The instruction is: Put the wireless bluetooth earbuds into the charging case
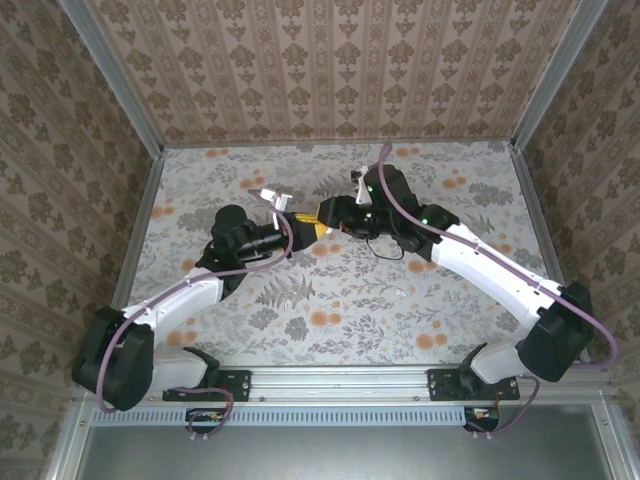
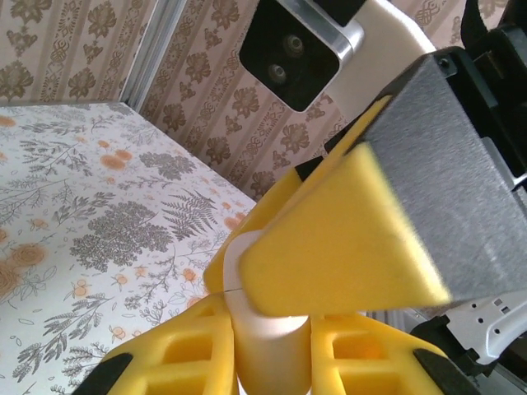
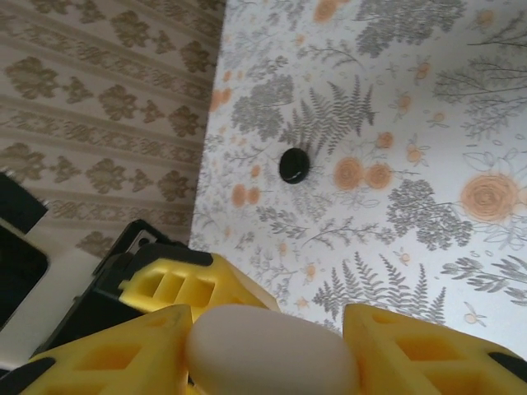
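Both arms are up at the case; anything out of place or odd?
One black earbud lies loose on the table, not in the charging case. The case is held off the table between the fingers of the left gripper, with the right gripper at it too. Nothing looks spilled or damaged.

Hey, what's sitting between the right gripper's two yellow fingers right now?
The white charging case, in the right wrist view. It fills the gap between the right gripper's fingers; whether they press it is unclear.
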Controlling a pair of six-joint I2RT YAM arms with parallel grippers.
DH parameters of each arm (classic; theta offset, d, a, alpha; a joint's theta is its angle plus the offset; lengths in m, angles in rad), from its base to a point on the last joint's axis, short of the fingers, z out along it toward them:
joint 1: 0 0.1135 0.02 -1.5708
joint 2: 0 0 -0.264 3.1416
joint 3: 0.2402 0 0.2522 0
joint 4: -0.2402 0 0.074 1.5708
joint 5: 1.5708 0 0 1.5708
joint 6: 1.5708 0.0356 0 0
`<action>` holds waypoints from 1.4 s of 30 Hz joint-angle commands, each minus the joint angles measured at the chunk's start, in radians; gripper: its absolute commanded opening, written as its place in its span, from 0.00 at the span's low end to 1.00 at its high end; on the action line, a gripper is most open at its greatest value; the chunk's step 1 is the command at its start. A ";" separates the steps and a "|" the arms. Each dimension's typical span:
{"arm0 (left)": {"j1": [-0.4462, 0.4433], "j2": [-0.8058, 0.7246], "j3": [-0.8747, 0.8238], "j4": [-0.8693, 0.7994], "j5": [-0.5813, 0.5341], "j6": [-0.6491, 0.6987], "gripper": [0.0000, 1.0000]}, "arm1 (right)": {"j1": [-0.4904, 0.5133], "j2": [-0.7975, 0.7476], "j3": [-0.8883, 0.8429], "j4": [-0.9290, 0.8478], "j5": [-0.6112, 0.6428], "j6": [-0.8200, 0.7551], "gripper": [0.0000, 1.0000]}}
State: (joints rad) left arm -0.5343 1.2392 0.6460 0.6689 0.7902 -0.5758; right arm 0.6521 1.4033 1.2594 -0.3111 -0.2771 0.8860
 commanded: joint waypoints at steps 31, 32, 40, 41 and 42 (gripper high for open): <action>0.059 -0.200 -0.068 -0.041 0.071 0.042 0.00 | -0.053 0.102 0.020 0.043 -0.065 -0.005 0.51; 0.057 -0.203 -0.071 -0.040 0.072 0.043 0.00 | -0.055 0.104 0.020 0.044 -0.068 -0.005 0.51; 0.067 -0.253 -0.119 -0.064 0.024 0.075 0.00 | -0.065 0.081 0.011 0.034 -0.080 -0.011 0.51; 0.071 -0.262 -0.127 -0.071 0.017 0.077 0.00 | -0.066 0.070 0.004 0.035 -0.084 -0.018 0.52; 0.073 -0.269 -0.133 -0.077 0.016 0.076 0.00 | -0.065 0.055 -0.006 0.052 -0.099 -0.033 0.52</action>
State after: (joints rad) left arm -0.4698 0.9985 0.5339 0.5823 0.8146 -0.5304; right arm 0.5934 1.5047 1.2762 -0.2653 -0.3672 0.8688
